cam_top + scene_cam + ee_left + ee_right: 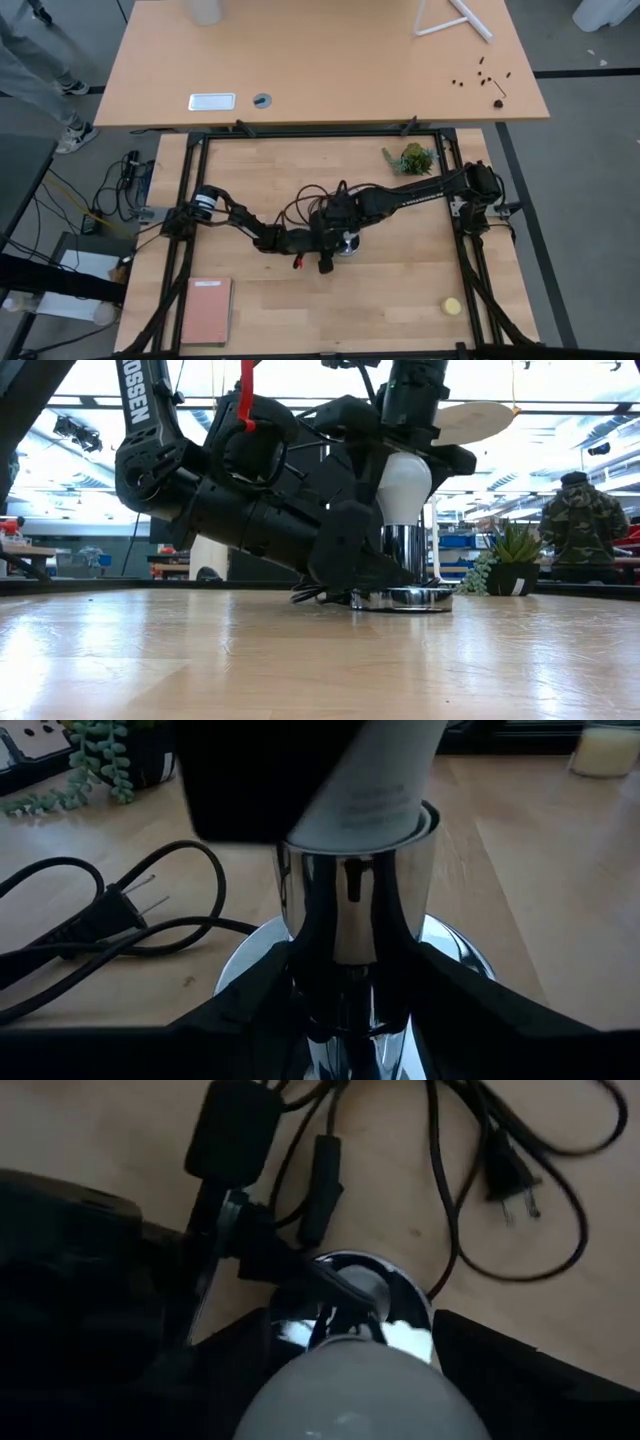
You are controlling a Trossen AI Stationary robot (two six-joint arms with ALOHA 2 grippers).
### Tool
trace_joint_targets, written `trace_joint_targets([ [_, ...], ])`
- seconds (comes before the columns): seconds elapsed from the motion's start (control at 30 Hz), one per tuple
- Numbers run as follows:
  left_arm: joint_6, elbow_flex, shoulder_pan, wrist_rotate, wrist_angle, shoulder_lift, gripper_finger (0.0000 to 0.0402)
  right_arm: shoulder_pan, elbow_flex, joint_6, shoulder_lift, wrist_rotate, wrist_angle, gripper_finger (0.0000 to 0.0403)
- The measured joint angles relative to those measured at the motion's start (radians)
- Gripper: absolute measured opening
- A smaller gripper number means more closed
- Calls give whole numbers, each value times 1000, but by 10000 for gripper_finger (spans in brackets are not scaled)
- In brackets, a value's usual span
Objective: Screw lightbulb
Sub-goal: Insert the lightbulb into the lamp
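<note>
The white lightbulb [403, 485] stands upright with its narrow end in the chrome socket [405, 550]. The socket rises from a round base disc [400, 600] that lies flat on the wooden table. My right gripper [360, 1380] comes down from above and is shut on the bulb's round head. My left gripper [355, 990] reaches in low from the table's left and is shut on the socket. In the high view both grippers meet at mid-table [340, 240], hiding the bulb. My left gripper pinches the chrome socket's lower part [345, 955] between its two fingers [250, 1005], just above the base disc. It comes nearly level from the table's left. The socket stands upright on the table. My right gripper holds the bulb's wide round head [350, 1370] between its two fingers [500, 1360], one on each side. The fingers come steeply from above, pointing down. The bulb stands upright, its neck [370, 800] inside the socket's rim.
The socket's black cord and plug [510, 1175] lie looped on the table behind the socket. A small potted plant [412, 158] stands far right, a yellow candle [452, 306] near right, a reddish notebook [205, 310] near left. Black frame rails [320, 133] border the table.
</note>
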Motion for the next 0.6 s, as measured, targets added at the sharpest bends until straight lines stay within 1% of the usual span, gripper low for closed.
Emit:
trace_joint_targets([
  [0.27,9,1,-1,2,-11,-1,195,-22,0,-183,-81,24,49,294],
  [0.5,12,1,-2,3,-12,-1,195,0,0,-363,-213,6,-37,300],
  [0.6,13,1,-2,3,-12,-1,195,44,0,-453,-258,50,-96,298],
])
